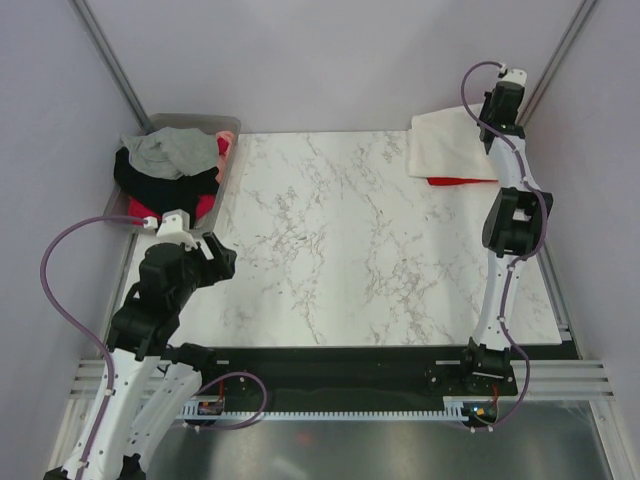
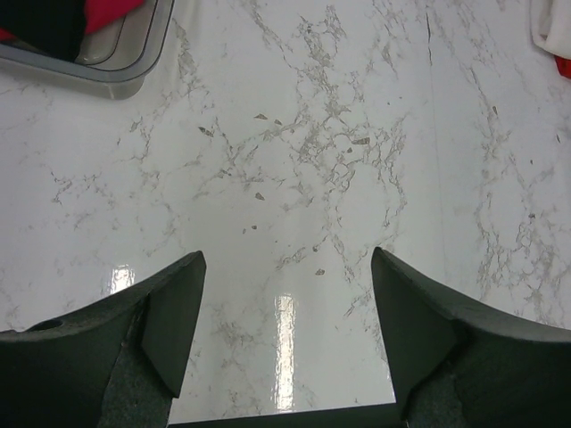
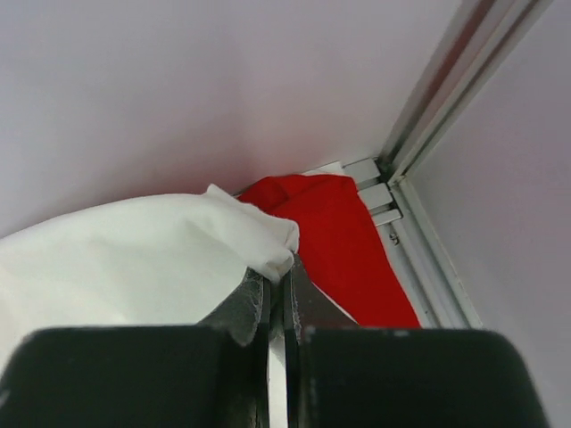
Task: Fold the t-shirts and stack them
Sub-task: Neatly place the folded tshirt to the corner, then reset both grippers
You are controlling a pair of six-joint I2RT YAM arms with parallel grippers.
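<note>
Marble table (image 1: pixel 330 250) is showing beneath left pincer (image 2: pixel 285 266), jaws gaping wide. Right pincer (image 3: pixel 278 276) is pinching corner of cream tee (image 3: pixel 134 259); red tee (image 3: pixel 348 241) is lying just beyond, rightward, under cream tee.

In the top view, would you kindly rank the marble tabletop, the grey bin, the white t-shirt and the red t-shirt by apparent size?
1. marble tabletop
2. grey bin
3. white t-shirt
4. red t-shirt, only a strip showing beneath the white one

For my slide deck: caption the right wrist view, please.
Right hand shut on a corner of the white t-shirt, red t-shirt beneath, by the wall.
</note>
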